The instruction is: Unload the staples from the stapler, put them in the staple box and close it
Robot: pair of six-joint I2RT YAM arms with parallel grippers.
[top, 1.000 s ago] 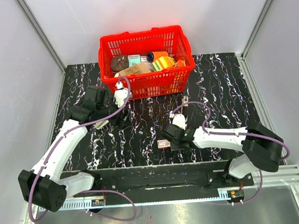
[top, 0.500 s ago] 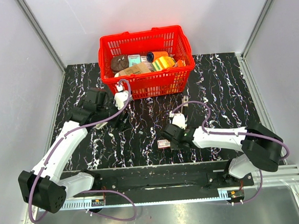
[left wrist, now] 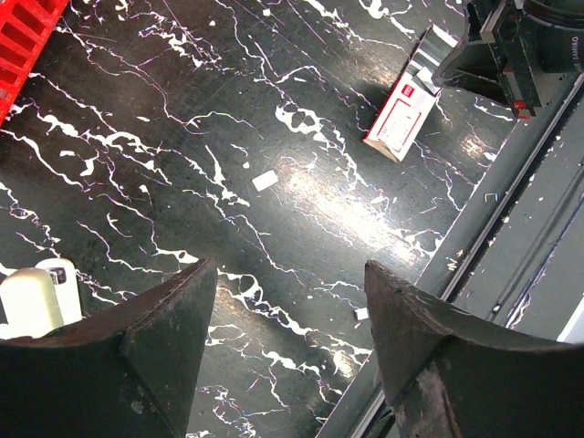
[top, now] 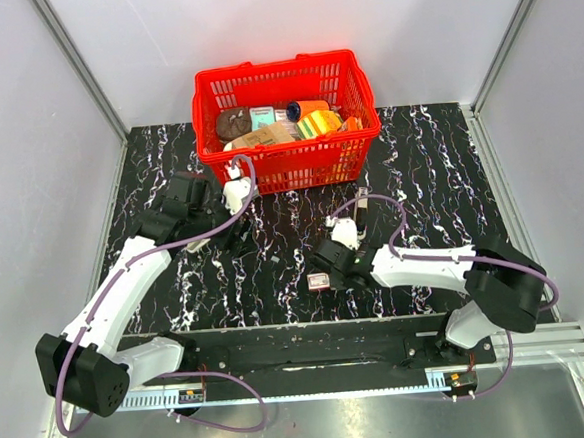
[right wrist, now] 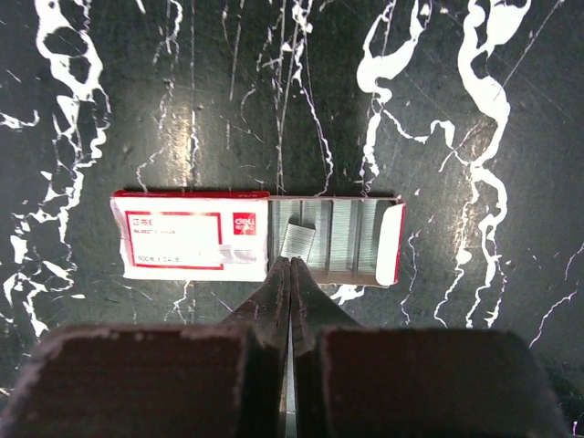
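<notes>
Comparing with a second ago, the right arm [top: 426,265] has carried its wrist a little toward 9 o'clock across the table [top: 439,169]. Its jaws now sit closer over the staple box [right wrist: 192,239], which has not moved. The left arm [top: 126,281] has barely changed and hangs near the left front corner of the red basket [top: 299,168].

The box sleeve is white with a red border. It carries a red-framed label with lines of small print and a red square with a white logo, all too small to read. The sleeve is pushed toward 9 o'clock in the right wrist view. This bares a tray holding rows of staples [right wrist: 351,239]. A short loose strip [right wrist: 297,240] lies tilted on top of them.

The right jaws are pressed together, their tips at the strip's near edge. Whether they pinch it cannot be told. The left jaws stand wide apart over bare table with nothing between them.

The stapler [top: 362,198] is slim and small, silvery-grey with some dark on it. It lies on the table running roughly 12 to 6 o'clock, just at 6 o'clock of the basket's right front corner. It is at about 1 o'clock from the right jaws and well apart from them, beside a loop of purple cable [top: 397,217]. It is too small to tell whether it is open.
</notes>
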